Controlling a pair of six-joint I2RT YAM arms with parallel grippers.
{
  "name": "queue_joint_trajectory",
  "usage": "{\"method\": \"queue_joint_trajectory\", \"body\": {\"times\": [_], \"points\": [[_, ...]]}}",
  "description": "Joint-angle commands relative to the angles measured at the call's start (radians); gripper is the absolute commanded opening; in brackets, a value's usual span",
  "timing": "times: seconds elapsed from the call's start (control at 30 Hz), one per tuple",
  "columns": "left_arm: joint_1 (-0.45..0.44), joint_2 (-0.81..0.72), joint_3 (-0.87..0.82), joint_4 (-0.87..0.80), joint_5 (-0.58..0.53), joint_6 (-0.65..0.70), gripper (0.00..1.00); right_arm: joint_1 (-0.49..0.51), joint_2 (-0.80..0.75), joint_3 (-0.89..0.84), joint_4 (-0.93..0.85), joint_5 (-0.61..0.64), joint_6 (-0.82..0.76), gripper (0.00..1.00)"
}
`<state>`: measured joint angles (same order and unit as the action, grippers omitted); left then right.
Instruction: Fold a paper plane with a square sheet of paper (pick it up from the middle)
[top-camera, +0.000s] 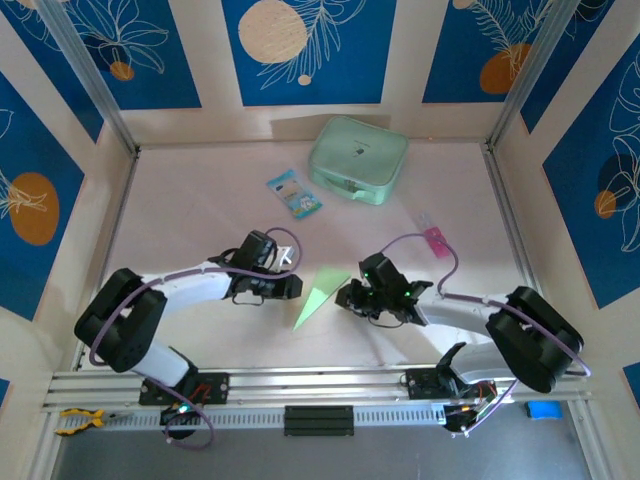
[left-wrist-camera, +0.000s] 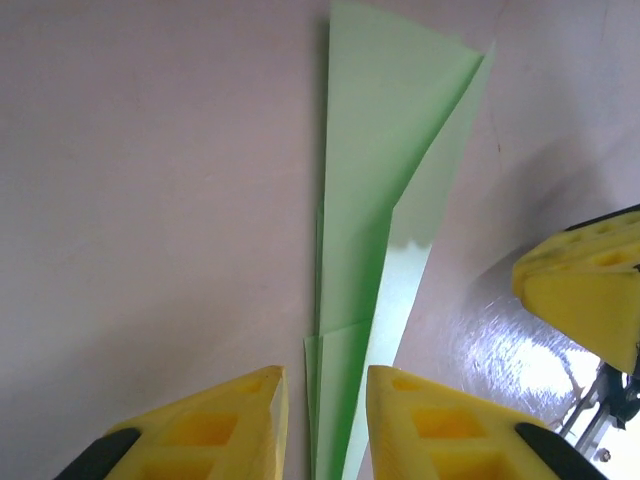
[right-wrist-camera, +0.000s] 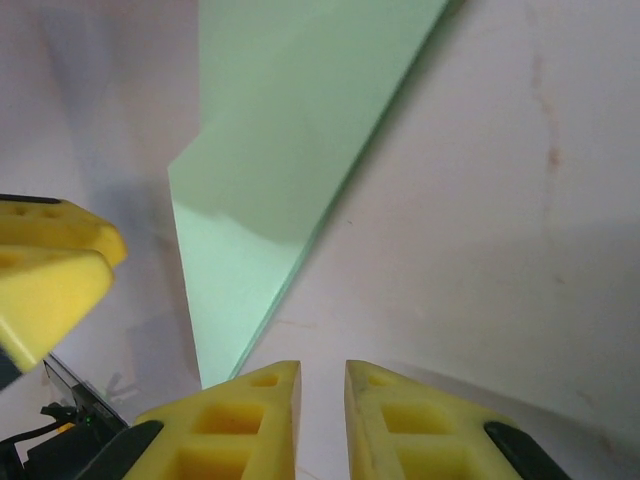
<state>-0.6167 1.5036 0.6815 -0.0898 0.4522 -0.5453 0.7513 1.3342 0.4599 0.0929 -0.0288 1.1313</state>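
Paper plane (top-camera: 321, 291), a narrow pale-green dart, lies flat on the table (top-camera: 200, 200) towards the middle of its near edge, between my two arms, where both can reach it. My left gripper (left-wrist-camera: 327, 400) sits low over the narrow end, fingers slightly parted with the folded strip running between them, apparently not pinched. My right gripper (right-wrist-camera: 322, 400) faces it from the other side, fingers a narrow gap apart around nothing, one paper corner just beside them. I judge the folding done and the dart set down. Mint case (top-camera: 358, 160) and printed packet (top-camera: 294, 193) rest near the far edge.
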Motion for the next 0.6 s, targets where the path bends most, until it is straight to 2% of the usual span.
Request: {"method": "queue_joint_trajectory", "body": {"times": [0.0, 0.33, 0.57], "points": [[0.014, 0.018, -0.004, 0.003, 0.060, 0.001, 0.26, 0.019, 0.034, 0.049, -0.006, 0.008, -0.004, 0.20], [0.017, 0.053, -0.039, 0.031, 0.077, -0.026, 0.26, 0.062, 0.088, 0.079, -0.011, 0.048, 0.024, 0.20], [0.018, 0.094, -0.036, 0.070, 0.124, -0.036, 0.19, 0.053, 0.118, 0.082, 0.004, 0.026, 0.023, 0.21]]}}
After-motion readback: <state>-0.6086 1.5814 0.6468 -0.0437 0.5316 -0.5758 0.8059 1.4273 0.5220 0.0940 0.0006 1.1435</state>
